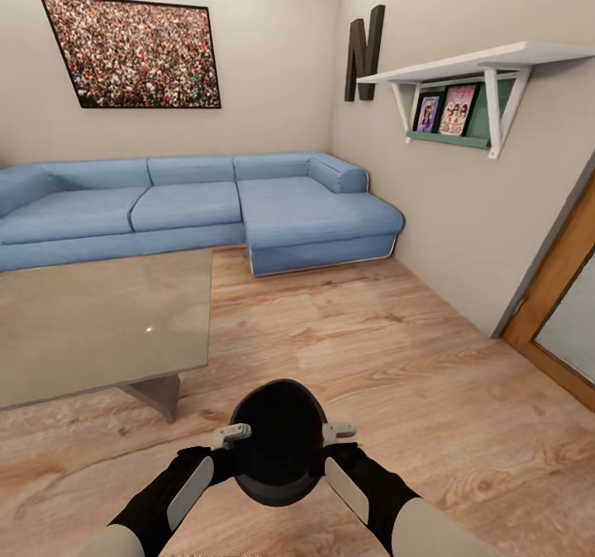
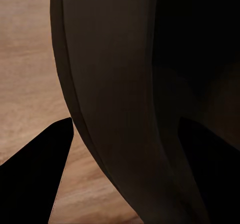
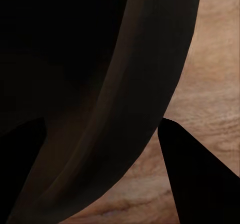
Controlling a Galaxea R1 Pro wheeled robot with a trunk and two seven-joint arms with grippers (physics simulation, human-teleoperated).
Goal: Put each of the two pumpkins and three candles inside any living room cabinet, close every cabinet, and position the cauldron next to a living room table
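I hold the black cauldron low in front of me, above the wood floor, with one gripper on each side of its rim. My left gripper is shut on the cauldron's left wall, and my right gripper is shut on its right wall. In the left wrist view the cauldron's curved dark wall runs between the two fingers. The right wrist view has the same wall between that gripper's fingers. The glass-topped table stands just ahead on my left. Pumpkins, candles and cabinet are out of view.
A blue corner sofa runs along the back wall, behind the table. A white wall shelf hangs on the right wall, and a wooden door frame stands at far right. Open wood floor lies ahead and to the right.
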